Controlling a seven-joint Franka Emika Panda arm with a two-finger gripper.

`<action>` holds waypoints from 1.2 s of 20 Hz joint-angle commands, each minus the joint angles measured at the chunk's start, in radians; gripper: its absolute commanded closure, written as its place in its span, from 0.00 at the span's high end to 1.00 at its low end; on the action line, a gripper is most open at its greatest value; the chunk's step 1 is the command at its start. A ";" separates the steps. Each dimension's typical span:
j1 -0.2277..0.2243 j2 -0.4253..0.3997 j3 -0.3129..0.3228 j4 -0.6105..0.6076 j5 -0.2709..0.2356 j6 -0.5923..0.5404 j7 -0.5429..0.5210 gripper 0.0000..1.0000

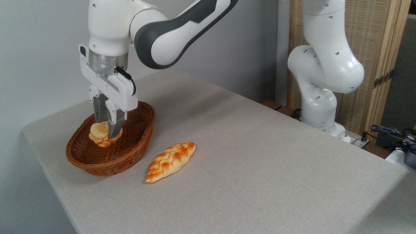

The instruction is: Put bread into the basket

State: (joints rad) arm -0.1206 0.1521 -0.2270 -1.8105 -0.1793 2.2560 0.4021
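breads: 2 — one round bun (pixel 99 134), one braided loaf (pixel 170 161) | baskets: 1 (pixel 130 152) | tables: 1 (pixel 260 156) | robot arms: 1 (pixel 182 29) | grippers: 1 (pixel 107 130) | folding screens: 1 (pixel 377 48) | cable bundles: 1 (pixel 390 133)

A single fixed camera stands off the near corner of the table (pixel 260 156), raised somewhat above its surface and looking down and across it toward the grey back wall (pixel 39 48). It sits at middle range, taking in most of the tabletop, the arm's base (pixel 320 110) at the right edge and a wooden screen (pixel 377 39) behind it. No second view overlaps it.
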 commanded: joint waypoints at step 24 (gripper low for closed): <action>-0.002 -0.106 0.262 0.023 0.123 -0.389 0.316 1.00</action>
State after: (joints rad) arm -0.1135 0.0525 0.0043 -1.7902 -0.0638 1.8899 0.6785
